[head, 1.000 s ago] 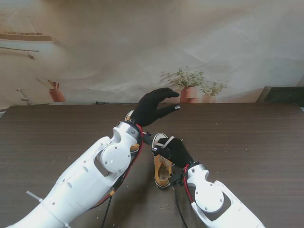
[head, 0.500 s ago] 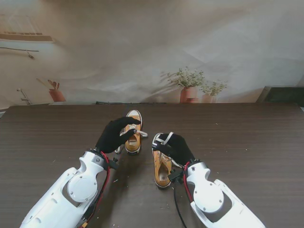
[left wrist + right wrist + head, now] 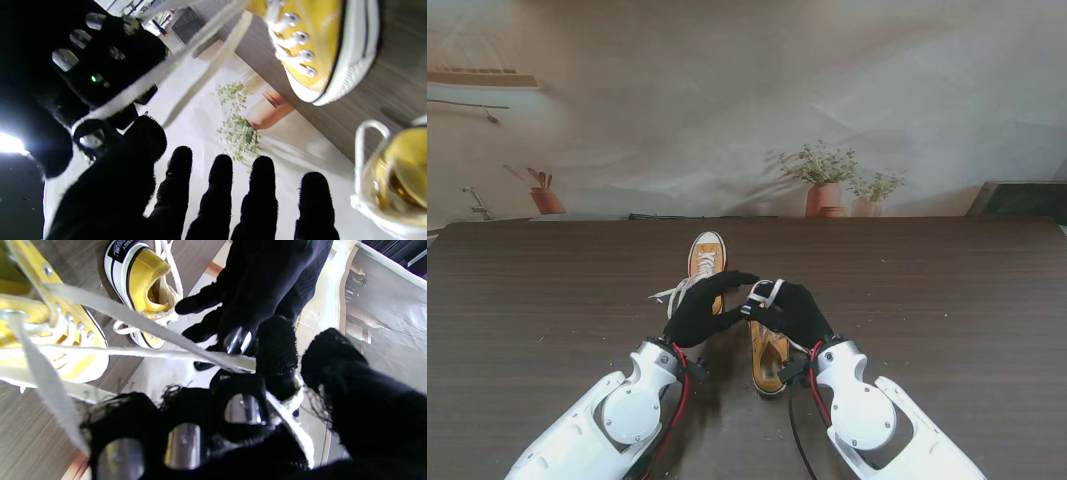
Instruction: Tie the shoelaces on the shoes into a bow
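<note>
White lace stays pinched in my right hand, lower centre of frame. Left hand has dropped from up high to meet it, fingers spread, holding nothing. Yellow shoes mid-table; handover likely next.

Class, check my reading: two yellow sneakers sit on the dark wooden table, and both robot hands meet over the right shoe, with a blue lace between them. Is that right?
One detail is wrong: the lace is white, not blue, as the right wrist view shows. The rest stands: two yellow sneakers, left robot hand and right robot hand meeting over the right shoe.
</note>
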`<state>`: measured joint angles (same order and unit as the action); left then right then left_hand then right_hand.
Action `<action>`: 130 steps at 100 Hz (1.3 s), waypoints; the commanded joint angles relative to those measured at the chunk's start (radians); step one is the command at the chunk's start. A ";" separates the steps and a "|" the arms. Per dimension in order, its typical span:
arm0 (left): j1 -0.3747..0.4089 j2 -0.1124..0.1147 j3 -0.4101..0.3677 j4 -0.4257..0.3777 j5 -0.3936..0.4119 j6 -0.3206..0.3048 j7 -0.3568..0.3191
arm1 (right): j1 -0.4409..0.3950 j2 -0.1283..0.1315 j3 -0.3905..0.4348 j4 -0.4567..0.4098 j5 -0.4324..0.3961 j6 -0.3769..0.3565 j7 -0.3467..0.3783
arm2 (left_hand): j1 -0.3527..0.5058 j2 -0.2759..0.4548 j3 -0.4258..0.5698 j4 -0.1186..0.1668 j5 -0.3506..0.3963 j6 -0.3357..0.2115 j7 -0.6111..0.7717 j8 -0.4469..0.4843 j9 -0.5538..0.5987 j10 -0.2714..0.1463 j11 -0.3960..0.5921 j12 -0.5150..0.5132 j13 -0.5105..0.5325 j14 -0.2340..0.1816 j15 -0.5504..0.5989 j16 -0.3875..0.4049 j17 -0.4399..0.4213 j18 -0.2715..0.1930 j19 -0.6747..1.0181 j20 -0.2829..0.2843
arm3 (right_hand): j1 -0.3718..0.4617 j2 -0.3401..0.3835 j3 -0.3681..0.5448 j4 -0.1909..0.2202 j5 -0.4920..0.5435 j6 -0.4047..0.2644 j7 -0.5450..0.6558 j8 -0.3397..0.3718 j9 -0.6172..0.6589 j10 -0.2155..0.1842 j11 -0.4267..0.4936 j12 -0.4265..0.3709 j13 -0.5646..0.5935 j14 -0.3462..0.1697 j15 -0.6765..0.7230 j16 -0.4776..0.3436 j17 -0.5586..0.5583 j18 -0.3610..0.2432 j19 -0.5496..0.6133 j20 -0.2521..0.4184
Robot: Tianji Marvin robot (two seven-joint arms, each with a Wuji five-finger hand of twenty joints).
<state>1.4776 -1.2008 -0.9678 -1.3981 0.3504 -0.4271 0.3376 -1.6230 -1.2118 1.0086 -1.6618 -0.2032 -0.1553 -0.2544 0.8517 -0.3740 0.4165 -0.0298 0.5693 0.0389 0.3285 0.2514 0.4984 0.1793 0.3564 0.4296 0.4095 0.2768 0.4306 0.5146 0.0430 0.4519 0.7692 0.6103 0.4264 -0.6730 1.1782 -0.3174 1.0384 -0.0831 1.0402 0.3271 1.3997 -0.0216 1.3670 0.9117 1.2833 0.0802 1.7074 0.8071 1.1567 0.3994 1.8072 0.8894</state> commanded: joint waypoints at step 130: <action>0.242 -0.006 -0.159 -0.239 0.064 0.060 0.071 | 0.072 -0.008 -0.060 0.098 -0.280 -0.033 -0.172 | 0.324 0.237 -0.422 0.014 0.182 -0.016 0.348 0.070 0.160 0.031 0.066 0.026 0.067 0.050 0.077 0.009 0.043 0.021 0.122 0.002 | 0.009 0.013 0.016 0.003 -0.007 -0.006 0.022 0.012 0.051 0.019 0.026 0.001 0.026 -0.023 0.053 0.001 0.021 0.006 0.237 0.013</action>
<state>1.6924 -1.2145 -1.1235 -1.6264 0.4042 -0.3502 0.4173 -1.5630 -1.2177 0.9520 -1.5684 -0.4711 -0.1825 -0.4300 1.1496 -0.1745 0.0249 -0.0215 0.7417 0.0402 0.6754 0.3034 0.6482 0.2058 0.4178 0.4316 0.4524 0.3273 0.4936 0.5145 0.0772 0.4453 0.8797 0.6234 0.4274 -0.6618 1.1773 -0.3174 1.0392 -0.0730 1.0427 0.3271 1.3998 -0.0122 1.3672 0.9117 1.2814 0.1003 1.7079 0.8106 1.1566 0.4003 1.8072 0.9052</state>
